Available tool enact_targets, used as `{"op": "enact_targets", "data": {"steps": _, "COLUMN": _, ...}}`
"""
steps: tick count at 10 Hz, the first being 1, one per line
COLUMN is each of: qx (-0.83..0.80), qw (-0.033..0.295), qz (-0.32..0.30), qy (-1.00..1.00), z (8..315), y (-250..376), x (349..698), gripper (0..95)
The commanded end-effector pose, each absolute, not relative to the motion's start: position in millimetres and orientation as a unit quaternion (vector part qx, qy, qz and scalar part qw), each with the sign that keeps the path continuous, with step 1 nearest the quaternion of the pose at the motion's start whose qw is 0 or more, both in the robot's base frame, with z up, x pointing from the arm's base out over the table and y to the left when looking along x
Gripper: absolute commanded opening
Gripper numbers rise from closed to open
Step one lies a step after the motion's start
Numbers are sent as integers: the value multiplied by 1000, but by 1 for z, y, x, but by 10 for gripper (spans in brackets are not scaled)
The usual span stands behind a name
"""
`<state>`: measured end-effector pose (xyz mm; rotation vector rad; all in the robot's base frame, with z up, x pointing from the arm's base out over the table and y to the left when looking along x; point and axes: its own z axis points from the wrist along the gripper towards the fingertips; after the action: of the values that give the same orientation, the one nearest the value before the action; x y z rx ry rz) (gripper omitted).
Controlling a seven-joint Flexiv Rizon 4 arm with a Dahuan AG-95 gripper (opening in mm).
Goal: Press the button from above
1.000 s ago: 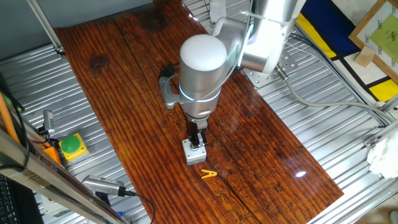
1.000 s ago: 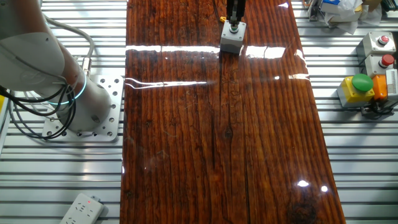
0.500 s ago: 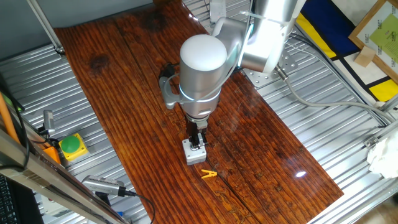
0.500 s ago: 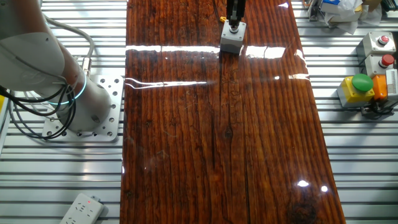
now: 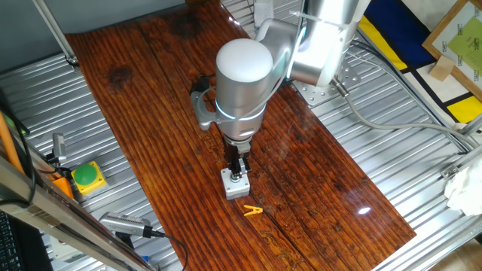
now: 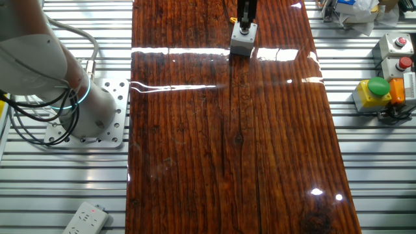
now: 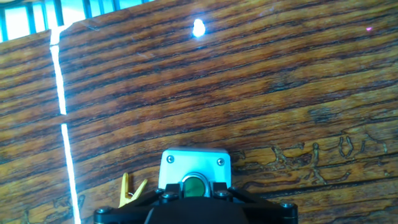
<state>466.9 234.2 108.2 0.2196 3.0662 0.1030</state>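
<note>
The button [image 5: 236, 179] is a small round green push-button in a square light-grey box [image 5: 235, 186] on the wooden table. It also shows in the other fixed view [image 6: 244, 28] and at the bottom of the hand view [image 7: 194, 186]. My gripper [image 5: 237, 170] hangs straight down just above the button. In the hand view its two dark fingers [image 7: 168, 195] stand to either side of the green cap, with a narrow gap through which the cap shows. It holds nothing.
A yellow clip [image 5: 253, 211] lies just beside the box, also in the hand view [image 7: 130, 190]. A larger green button in a yellow housing [image 5: 87, 178] sits off the table's left edge. Red-button boxes [image 6: 398, 44] stand on the metal frame.
The fingers have opened slightly and some green of the button shows below them.
</note>
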Motion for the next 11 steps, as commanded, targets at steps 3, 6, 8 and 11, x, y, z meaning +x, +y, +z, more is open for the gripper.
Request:
{"op": "enact_targets", "data": {"steps": 3, "qx": 70, "qw": 33, "qz": 35, "qy": 996, "z": 106, "y": 234, "x": 467, "gripper": 190}}
{"op": "enact_targets", "data": {"steps": 6, "qx": 69, "qw": 36, "qz": 35, "qy": 996, "z": 101, "y": 233, "x": 468, "gripper": 190}}
{"op": "enact_targets", "data": {"steps": 8, "qx": 69, "qw": 36, "qz": 35, "qy": 996, "z": 100, "y": 232, "x": 469, "gripper": 190}}
{"op": "enact_targets", "data": {"steps": 11, "qx": 69, "qw": 37, "qz": 35, "qy": 996, "z": 97, "y": 232, "x": 469, "gripper": 190}}
